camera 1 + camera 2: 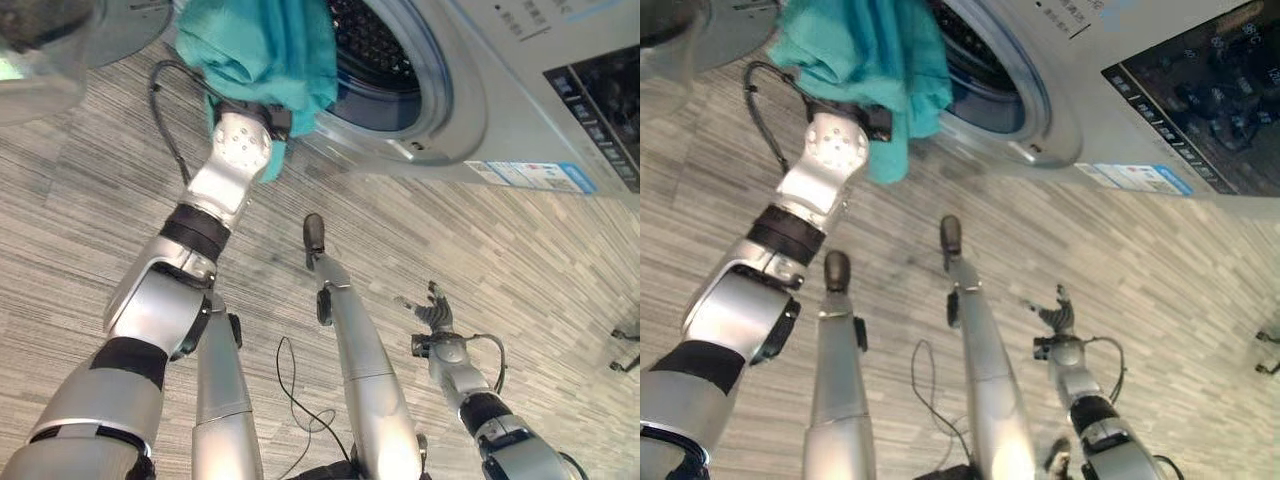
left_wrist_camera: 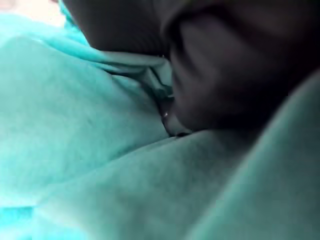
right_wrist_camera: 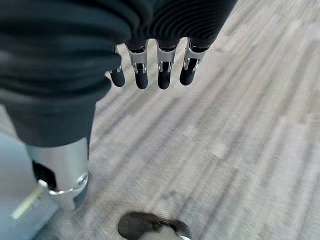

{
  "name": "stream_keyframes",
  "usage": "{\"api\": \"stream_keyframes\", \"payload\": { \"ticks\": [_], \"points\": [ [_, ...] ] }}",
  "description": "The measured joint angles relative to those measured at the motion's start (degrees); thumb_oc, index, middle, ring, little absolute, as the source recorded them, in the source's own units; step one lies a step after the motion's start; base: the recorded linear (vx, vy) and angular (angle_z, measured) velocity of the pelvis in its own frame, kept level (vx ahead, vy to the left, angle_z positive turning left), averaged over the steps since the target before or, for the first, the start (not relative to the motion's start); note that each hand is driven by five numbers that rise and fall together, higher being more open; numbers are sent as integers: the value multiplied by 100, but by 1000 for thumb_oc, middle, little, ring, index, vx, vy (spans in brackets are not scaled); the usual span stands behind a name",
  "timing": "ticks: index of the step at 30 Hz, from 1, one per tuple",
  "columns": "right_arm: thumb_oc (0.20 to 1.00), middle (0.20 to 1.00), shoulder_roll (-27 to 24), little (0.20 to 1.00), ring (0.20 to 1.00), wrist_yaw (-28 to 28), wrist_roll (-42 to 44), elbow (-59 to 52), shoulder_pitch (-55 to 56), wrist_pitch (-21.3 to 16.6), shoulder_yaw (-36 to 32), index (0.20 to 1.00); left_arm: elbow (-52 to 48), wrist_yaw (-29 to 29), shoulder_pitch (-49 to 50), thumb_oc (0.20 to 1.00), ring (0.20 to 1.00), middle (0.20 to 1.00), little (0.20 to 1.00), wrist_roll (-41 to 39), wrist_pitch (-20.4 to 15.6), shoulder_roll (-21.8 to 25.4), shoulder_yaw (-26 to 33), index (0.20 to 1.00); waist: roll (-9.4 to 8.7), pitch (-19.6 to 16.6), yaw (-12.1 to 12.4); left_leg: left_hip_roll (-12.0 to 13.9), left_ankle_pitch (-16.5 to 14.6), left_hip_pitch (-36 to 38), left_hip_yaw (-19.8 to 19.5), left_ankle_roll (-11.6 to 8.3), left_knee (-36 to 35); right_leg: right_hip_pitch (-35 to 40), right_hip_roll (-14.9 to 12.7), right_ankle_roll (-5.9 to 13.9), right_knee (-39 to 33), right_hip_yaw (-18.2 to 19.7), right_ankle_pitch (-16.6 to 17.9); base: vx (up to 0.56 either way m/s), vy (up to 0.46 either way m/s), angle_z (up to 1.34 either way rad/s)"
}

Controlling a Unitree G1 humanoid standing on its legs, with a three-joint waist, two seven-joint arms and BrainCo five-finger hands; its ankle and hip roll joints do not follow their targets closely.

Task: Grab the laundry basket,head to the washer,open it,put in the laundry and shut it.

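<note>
**A:** Where is the laundry?

**B:** A teal cloth [image 1: 262, 48] hangs bunched over the left hand [image 2: 225, 75], right at the round opening of the washer [image 1: 440, 110]. The cloth drapes down past the wrist on both sides. Part of it lies against the lower rim of the opening, and its top reaches up in front of the dark drum [image 1: 372, 45].

**A:** Is the left hand gripping the cloth?

**B:** Yes. In the left wrist view, folds of teal cloth press close around the hand's dark cover, and the fingers are buried in the fabric. They are curled shut round it.

**A:** And the washer door?

**B:** The opening is uncovered, with the perforated drum visible inside. A grey, glassy round shape [image 1: 45, 50] sits off to the far side of the left hand, away from the opening; it looks like the swung-out door, though it is cut off at the edge.

**A:** What about the right hand?

**B:** The right hand [image 1: 432, 312] hangs low, well apart from the washer and the cloth, above the striped grey floor [image 1: 520, 260]. Its fingers [image 3: 163, 80] are spread, only loosely bent, and hold nothing. In the right wrist view they hang in a row over bare floor.
</note>
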Motion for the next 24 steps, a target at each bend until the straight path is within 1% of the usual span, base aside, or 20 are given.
{"api": "stream_keyframes", "payload": {
  "ticks": [2,4,5,8,10,11,13,15,16,17,18,19,20,21,22,23,24],
  "points": [
    [1000,1000,2,1000,1000,-1,4,-17,-6,-19,7,1000,143,37,-192,200,200,200,200,-195,-44,-37,0,200,0,0,-71,78,26,13,-11,-46,-121,-22,64,-13,-42,-2,-1,56,-131,-3],
    [1000,1000,-6,1000,1000,-3,8,-22,-9,-65,22,1000,251,74,-424,200,200,200,200,-428,-83,-142,128,200,0,0,-141,143,46,17,-17,-83,-223,-31,111,-23,-118,-17,3,64,-129,-3],
    [1000,1000,-21,1000,1000,-5,8,-107,-4,-74,28,1000,251,105,-544,200,200,200,200,-555,-128,-138,166,200,-7,-4,-191,178,61,20,6,-109,-300,-32,141,-57,-207,-7,28,36,-70,-8],
    [1000,1000,-33,1000,1000,-5,9,-141,-4,-106,44,1000,256,214,-761,200,200,200,200,-747,-226,-85,219,200,-13,-8,-268,272,47,34,125,-115,-320,-30,213,-94,-314,46,75,53,-93,-18],
    [1000,1000,-34,1000,1000,-2,7,-98,7,-114,170,1000,436,238,-1090,200,200,200,200,-753,-233,-40,152,200,-88,-59,-280,410,12,43,238,-133,-339,-15,345,-122,-490,139,185,53,-84,-27],
    [1000,1000,-36,1000,1000,-3,8,-86,5,-112,165,1000,473,229,-1175,200,200,200,200,-769,-235,5,128,200,-88,-59,-288,439,-4,44,254,-131,-334,-12,372,-127,-512,154,212,68,-106,-25],
    [1000,1000,-43,1000,1000,5,10,-86,5,-109,162,1000,931,174,-1651,200,200,200,200,-1036,-241,166,-47,200,-97,-64,-413,537,-62,59,282,-167,-291,16,464,-140,-552,173,247,74,-81,-21],
    [1000,1000,-100,1000,1000,11,23,-98,15,-102,138,1000,1844,-118,-2482,200,200,200,200,-1703,-230,375,-265,200,-113,-72,-580,663,-102,163,301,-201,-303,113,578,-183,-617,172,281,70,-45,-20],
    [1000,1000,-133,1000,1000,11,32,-80,15,-104,133,1000,2062,-232,-2708,200,200,200,200,-1900,-234,427,-273,200,-115,-76,-580,697,-110,191,330,-200,-304,130,604,-195,-623,172,288,72,-21,-22],
    [1000,1000,-201,1000,1000,19,87,-69,-11,-94,130,1000,2448,-439,-3005,200,200,200,200,-2097,-454,595,-354,200,-119,-78,-615,778,-127,240,383,-221,-324,173,669,-221,-676,193,309,66,-13,-23],
    [1000,1000,-257,1000,1000,16,145,-130,-30,-95,67,1000,2503,-554,-3054,200,200,200,200,-2443,-533,813,-313,200,-128,-85,-657,832,-130,238,423,-223,-348,169,709,-271,-742,200,347,43,-12,-20],
    [1000,1000,-308,1000,1000,16,170,-169,-34,-93,52,1000,2503,-575,-3071,200,200,200,200,-2726,-530,819,-289,200,-128,-85,-667,858,-118,238,429,-240,-397,162,735,-295,-794,203,396,41,-24,-13],
    [1000,1000,-348,1000,1000,17,177,-243,-24,-83,-50,1000,2500,-622,-3090,200,200,200,200,-3149,-495,901,-293,200,-128,-85,-660,910,-78,240,428,-307,-457,155,776,-330,-837,194,432,19,-15,-4],
    [1000,1000,-358,1000,1000,17,183,-310,-10,-78,-121,1000,2500,-646,-3095,200,200,200,200,-3269,-477,926,-300,200,-128,-84,-652,931,-53,258,431,-342,-514,157,781,-345,-854,181,444,23,-32,2],
    [1000,1000,-419,1000,1000,20,185,-502,50,-88,-226,1000,2500,-687,-3102,200,200,200,200,-3327,-460,1037,-497,200,-128,-85,-632,951,8,289,448,-382,-637,143,789,-372,-876,181,462,-6,-13,6],
    [1000,1000,-500,1000,1000,32,181,-729,156,-105,-285,1000,2469,-742,-3105,1000,1000,1000,1000,-3177,-429,1083,-617,1000,-125,-86,-572,977,59,307,482,-405,-749,112,795,-392,-875,180,476,-18,-3,6],
    [1000,1000,-558,1000,1000,72,169,-791,205,-119,-291,1000,2454,-834,-3122,1000,1000,1000,1000,-2996,-356,1152,-743,1000,-123,-86,-525,1019,112,312,543,-406,-805,94,796,-404,-874,169,484,-36,28,3]
  ]
}}
